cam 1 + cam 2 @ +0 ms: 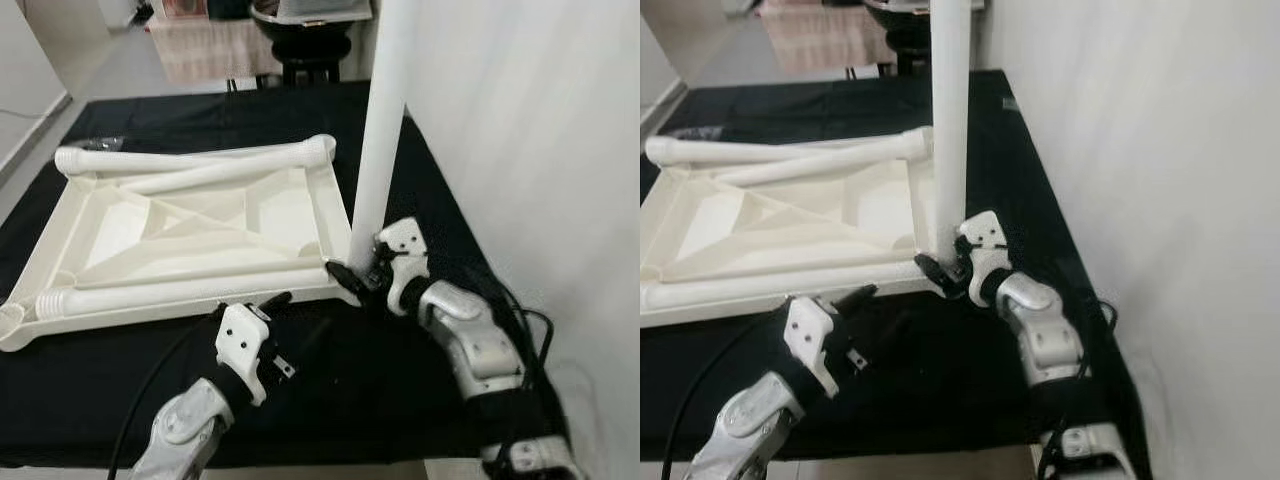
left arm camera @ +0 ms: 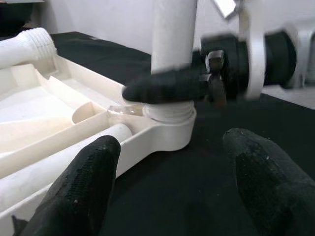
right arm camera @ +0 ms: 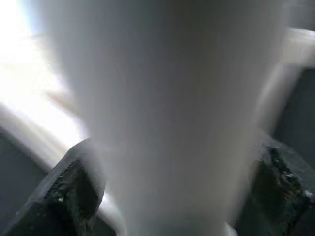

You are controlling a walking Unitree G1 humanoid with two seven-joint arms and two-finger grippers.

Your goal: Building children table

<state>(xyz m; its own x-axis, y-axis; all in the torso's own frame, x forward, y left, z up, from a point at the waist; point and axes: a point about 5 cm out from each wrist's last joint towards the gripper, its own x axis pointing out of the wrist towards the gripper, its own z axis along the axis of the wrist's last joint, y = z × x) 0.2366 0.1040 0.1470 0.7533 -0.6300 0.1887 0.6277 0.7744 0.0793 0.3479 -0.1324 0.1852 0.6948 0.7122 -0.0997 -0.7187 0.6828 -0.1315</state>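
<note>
Head camera: your right claw [image 1: 352, 272] is around the base of an upright white leg [image 1: 383, 120], its black fingers open on either side of the tube just above the near right corner socket of the tabletop [image 1: 190, 235]. The tabletop lies upside down on the black bench [image 1: 400, 370], with two more legs [image 1: 195, 158] lying across its far edge and another leg [image 1: 150, 295] along its near edge. Your left claw [image 1: 245, 308] hovers just in front of the near edge, left of the right claw, fingers parted and holding nothing.

Left wrist: its two fingers [image 2: 81, 189] spread wide over the black cloth, pointing at the corner socket [image 2: 167, 128], where the leg stands; a finger of the right claw crosses the leg's base.

Right wrist: the leg [image 3: 162, 113] sits blurred between the two pads [image 3: 74, 189], both standing open.
</note>
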